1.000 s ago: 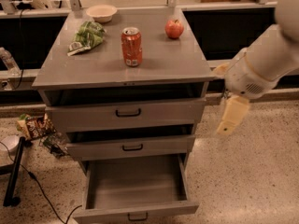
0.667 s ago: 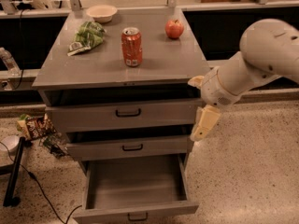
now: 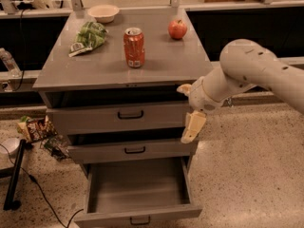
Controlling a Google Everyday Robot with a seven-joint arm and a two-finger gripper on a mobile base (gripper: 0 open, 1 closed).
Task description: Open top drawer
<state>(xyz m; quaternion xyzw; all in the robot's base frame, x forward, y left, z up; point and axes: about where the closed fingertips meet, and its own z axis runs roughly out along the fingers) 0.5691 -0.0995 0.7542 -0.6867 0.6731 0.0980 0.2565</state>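
The end effector (image 3: 194, 126) sits further left than a second ago: from beside the cabinet it now hangs at the right front corner, against the right end of the top drawer (image 3: 85, 120). It grips nothing visible, and it is fully open. The drawer's black handle (image 3: 130, 114) lies well to its left, untouched. The approach looks underway, the pull not yet begun. Below, the lowest drawer (image 3: 137, 213) stands wide open; a red can (image 3: 134, 46) rests on the tabletop (image 3: 166, 63)
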